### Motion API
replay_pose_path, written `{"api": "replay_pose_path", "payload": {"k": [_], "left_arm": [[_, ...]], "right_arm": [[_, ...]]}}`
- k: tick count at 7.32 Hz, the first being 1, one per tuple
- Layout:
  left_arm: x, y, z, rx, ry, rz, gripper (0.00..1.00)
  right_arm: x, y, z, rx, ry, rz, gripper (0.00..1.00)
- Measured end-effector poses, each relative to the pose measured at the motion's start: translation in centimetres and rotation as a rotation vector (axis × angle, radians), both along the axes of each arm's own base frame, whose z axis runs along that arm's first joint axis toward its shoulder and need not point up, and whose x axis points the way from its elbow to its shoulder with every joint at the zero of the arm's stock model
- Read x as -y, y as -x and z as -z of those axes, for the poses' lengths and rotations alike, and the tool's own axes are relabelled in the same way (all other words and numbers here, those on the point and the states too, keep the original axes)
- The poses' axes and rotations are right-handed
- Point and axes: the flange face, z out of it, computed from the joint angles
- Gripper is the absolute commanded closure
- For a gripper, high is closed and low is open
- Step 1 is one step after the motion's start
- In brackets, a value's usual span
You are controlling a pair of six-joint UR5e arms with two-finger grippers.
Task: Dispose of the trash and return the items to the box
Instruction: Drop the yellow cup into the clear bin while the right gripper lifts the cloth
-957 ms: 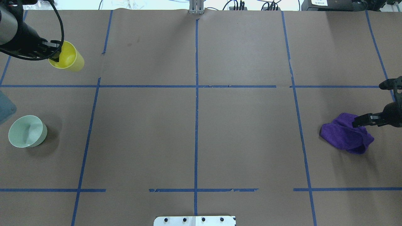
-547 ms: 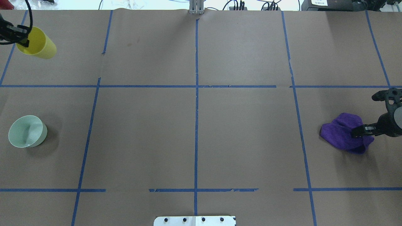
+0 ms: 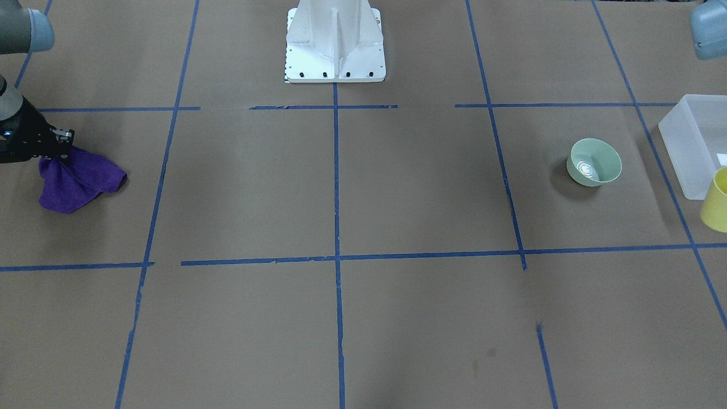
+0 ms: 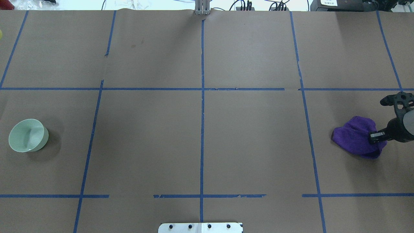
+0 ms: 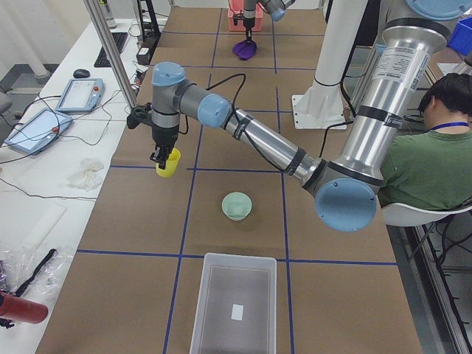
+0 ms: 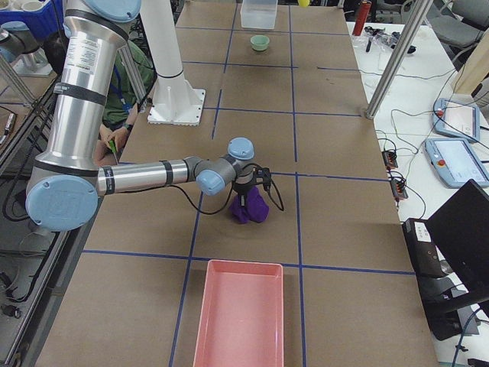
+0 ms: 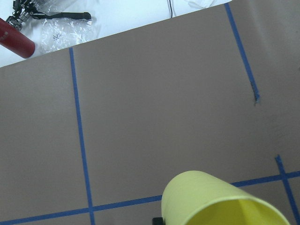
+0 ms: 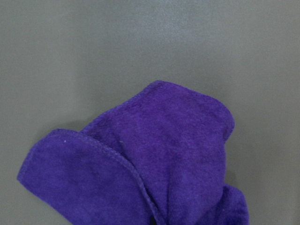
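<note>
Cup [image 5: 169,166] moved to table's left edge w/ left gripper [image 5: 159,156] clamping rim: light, stiff, slick. Right gripper [image 4: 375,137] pinches limp cloth [image 4: 354,137].

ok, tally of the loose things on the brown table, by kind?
cup: 1
bowl: 1
cloth: 1
frosted bin: 1
pink tray: 1
Total: 5

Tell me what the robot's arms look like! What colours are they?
The left arm and the right arm are shiny silver tubes. They have light blue round caps on the joints and a white sticker with tiny writing. A thin black cable runs along each forearm. The left gripper and the right gripper are black.
</note>
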Motion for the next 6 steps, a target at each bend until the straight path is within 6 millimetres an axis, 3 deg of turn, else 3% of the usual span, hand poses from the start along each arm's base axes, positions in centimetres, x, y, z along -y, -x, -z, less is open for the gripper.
{"api": "replay_pose_path", "payload": {"k": [2, 3, 4, 6], "left_arm": [[0.3, 5.4, -6.4, 0.049, 0.005, -0.05, 1.0], [-0.9, 7.7, -10.1, 0.065, 0.026, -0.074, 1.0], [-3.0, 8.8, -13.9, 0.071, 0.059, -0.088, 1.0], [-9.8, 9.0, -21.6, 0.024, 0.123, -0.102, 1.0]], "right_arm": [[1.0, -3.9, 4.0, 0.058, 0.026, -0.064, 1.0], [1.2, -6.0, 6.7, 0.094, 0.057, -0.091, 1.0], [1.3, -7.7, 10.1, 0.127, 0.082, -0.111, 1.0], [1.3, -9.9, 16.8, 0.15, 0.108, -0.145, 1.0]]}}
